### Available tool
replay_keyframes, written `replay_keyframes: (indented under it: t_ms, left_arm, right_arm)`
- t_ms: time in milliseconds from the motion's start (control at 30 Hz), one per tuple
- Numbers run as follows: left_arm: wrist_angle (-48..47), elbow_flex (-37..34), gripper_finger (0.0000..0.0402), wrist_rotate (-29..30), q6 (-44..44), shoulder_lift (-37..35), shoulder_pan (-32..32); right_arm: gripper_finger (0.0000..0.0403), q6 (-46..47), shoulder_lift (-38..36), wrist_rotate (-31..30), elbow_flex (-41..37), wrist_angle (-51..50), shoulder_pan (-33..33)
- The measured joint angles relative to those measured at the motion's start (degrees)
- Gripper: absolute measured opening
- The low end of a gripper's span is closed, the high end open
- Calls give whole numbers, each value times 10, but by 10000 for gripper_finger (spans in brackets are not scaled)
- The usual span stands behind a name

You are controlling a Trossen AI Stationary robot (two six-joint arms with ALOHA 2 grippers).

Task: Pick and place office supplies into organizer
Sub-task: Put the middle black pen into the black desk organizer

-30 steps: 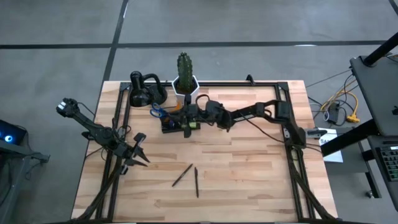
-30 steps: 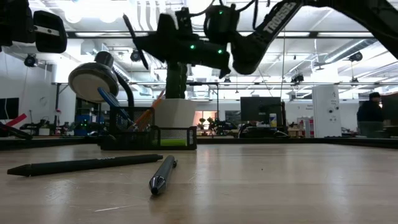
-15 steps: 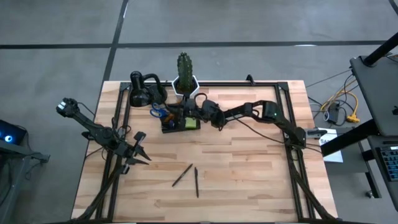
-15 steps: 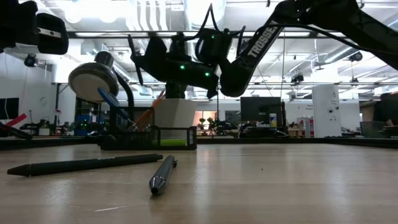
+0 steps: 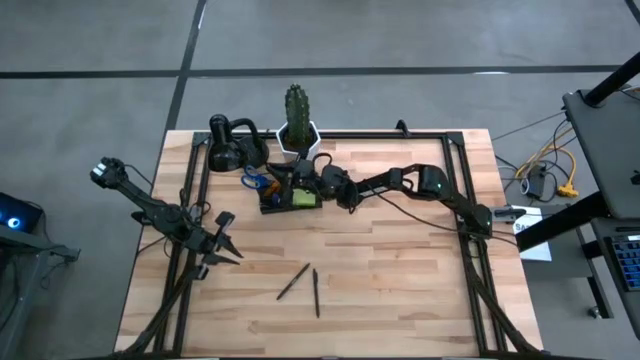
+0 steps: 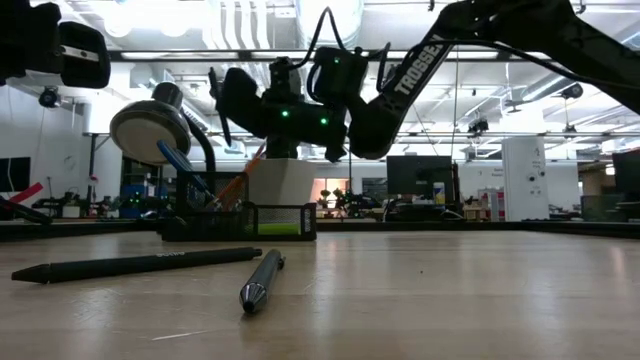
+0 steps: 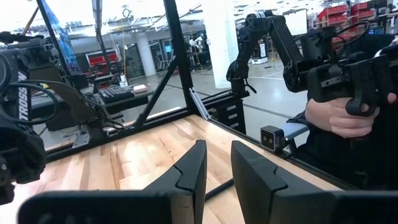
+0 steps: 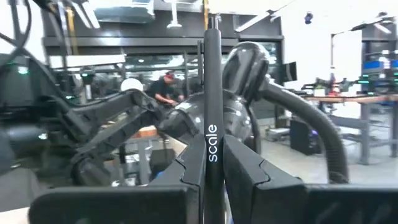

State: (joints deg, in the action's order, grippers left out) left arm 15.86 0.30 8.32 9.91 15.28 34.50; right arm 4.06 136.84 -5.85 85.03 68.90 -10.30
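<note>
1. Currently the right claw (image 8: 213, 163) pinches a black pen (image 8: 212, 93) printed "scale", held upright just above the organizer (image 5: 290, 198).
2. Light, stiff, slick; mid-barrel hold probably suits.
3. Left claw (image 7: 217, 165), slightly parted and empty, waits well apart.
4. Below: pale wooden worktop (image 5: 400, 270); beyond: bright workshop.

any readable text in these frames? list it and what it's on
"scale": on the black pen clamped upright in the right gripper.
"TROSSEN": on the right arm, low view.
"TROSS": partly cut off, on a robot arm at the edge of the left wrist view.
Printing on the long black pen lying on the table: too small to read.
No other legible text.
</note>
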Motion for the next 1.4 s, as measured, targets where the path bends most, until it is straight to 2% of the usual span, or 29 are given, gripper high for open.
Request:
replay_keyframes:
  t_ms: [333,567,667,1400]
  left_arm:
    - [0,0,59,0,0,0,0]
    - [0,0,59,0,0,0,0]
    - [0,0,59,0,0,1,0]
    - [0,0,59,1,0,8,0]
  right_arm:
    - [28,-39,0,-107,0,-22,26]
    - [28,13,1,-107,-1,-30,20]
    - [28,35,1,-90,-1,-31,17]
    - [28,16,2,-93,-1,-105,12]
